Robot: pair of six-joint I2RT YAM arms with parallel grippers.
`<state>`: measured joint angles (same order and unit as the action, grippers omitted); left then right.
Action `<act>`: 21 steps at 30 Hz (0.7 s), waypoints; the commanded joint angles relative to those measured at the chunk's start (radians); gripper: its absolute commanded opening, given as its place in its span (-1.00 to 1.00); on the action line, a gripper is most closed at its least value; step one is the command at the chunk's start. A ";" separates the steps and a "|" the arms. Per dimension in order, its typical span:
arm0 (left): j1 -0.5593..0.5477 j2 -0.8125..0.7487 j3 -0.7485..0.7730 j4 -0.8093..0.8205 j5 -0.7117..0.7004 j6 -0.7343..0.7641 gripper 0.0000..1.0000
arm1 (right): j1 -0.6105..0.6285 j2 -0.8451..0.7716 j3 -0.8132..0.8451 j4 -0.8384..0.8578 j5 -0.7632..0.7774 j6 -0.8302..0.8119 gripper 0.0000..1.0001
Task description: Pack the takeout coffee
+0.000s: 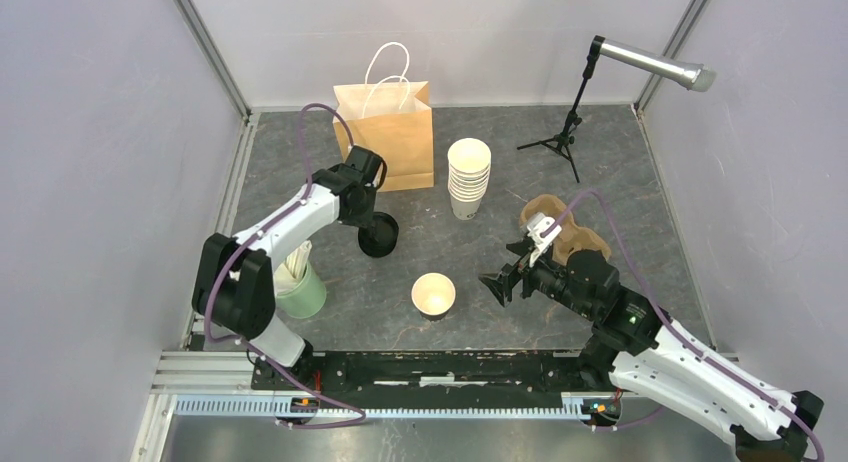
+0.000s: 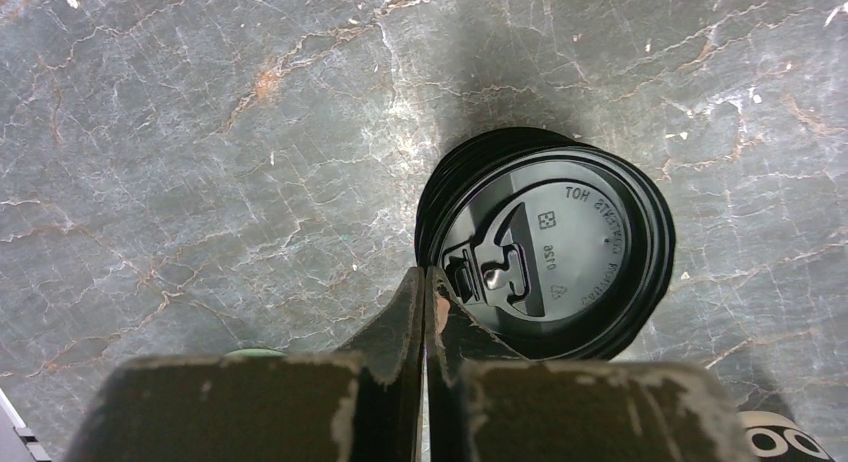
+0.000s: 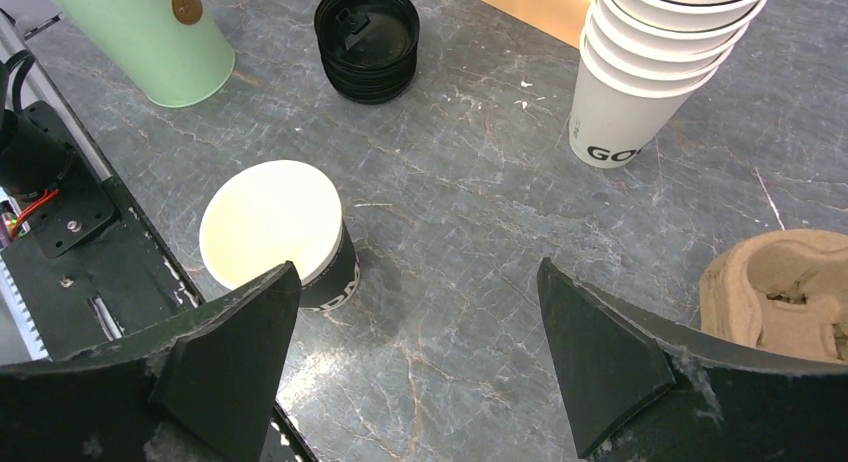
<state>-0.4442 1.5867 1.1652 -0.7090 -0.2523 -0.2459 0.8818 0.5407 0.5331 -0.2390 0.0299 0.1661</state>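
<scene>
Against the near rim of the black lid stack (image 2: 545,242), the left fingers (image 2: 398,327) are clenched tight together; the right fingers (image 3: 235,342) gape wide, empty, the lidless paper cup (image 3: 270,227) standing just beyond one tip.

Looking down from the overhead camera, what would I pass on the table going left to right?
Green tub → stack of black lids → single open cup → tall stack of cups → cardboard cup carrier.
</scene>
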 commanded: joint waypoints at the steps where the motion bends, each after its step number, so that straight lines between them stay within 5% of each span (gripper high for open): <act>1: 0.004 -0.073 0.052 -0.004 0.040 -0.031 -0.95 | 0.002 0.016 -0.016 0.071 -0.022 -0.012 0.91; 21: 0.005 -0.222 0.039 0.019 0.107 -0.053 -0.95 | 0.002 0.173 -0.036 0.322 -0.115 -0.008 0.90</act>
<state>-0.4442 1.4021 1.1976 -0.7296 -0.1913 -0.2474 0.8818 0.6872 0.4763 -0.0063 -0.0715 0.1661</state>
